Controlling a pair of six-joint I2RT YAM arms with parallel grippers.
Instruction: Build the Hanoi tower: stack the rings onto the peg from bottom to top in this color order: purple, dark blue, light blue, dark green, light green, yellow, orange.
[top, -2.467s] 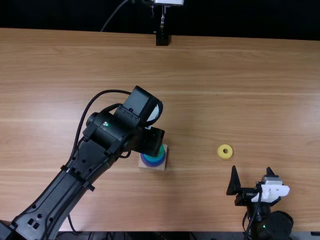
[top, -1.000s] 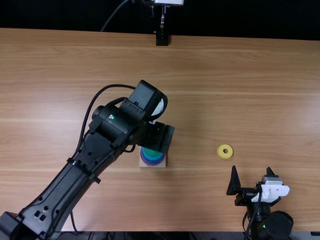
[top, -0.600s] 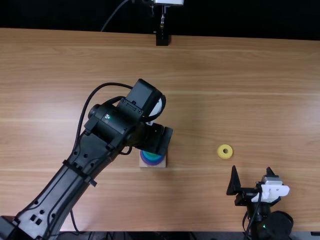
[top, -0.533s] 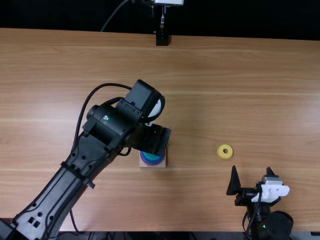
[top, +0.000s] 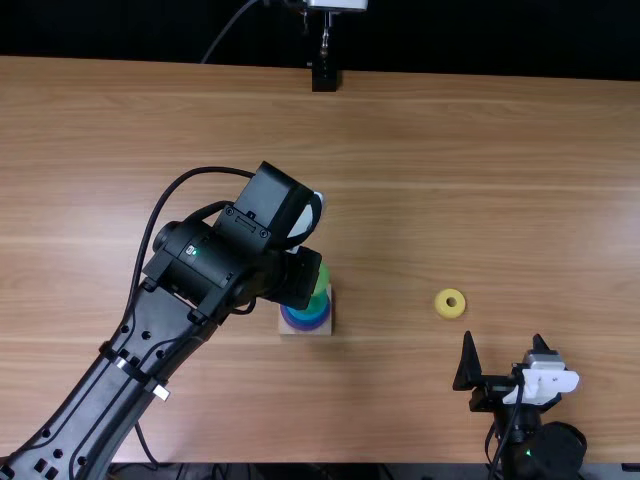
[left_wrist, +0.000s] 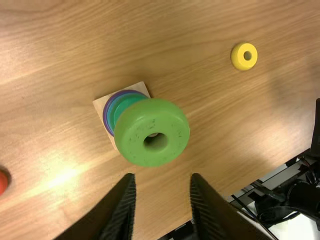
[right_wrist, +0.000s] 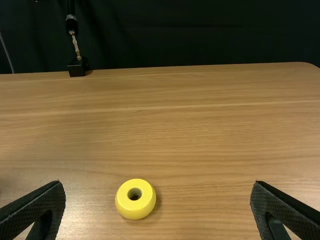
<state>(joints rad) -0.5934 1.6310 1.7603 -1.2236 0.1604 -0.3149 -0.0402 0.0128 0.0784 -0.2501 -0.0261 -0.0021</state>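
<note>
The left gripper (left_wrist: 162, 177) stood with its fingers closing beside the light green ring (left_wrist: 132, 140), which sat at the top of the stack over the square base (left_wrist: 100, 104). Rightward of both, well apart, lay the yellow ring (top: 441, 304), likely next: just ahead of the right gripper (top: 504, 337) and a little to its left, that arm clearly nearer. The right fingers were spread. The yellow ring was small, thick and round-edged, flat on the table (top: 400, 390), hole upward, with no long axis to match.

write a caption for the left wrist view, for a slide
Light green ring over the stack, left fingers closing, yellow ring on the table.
</note>
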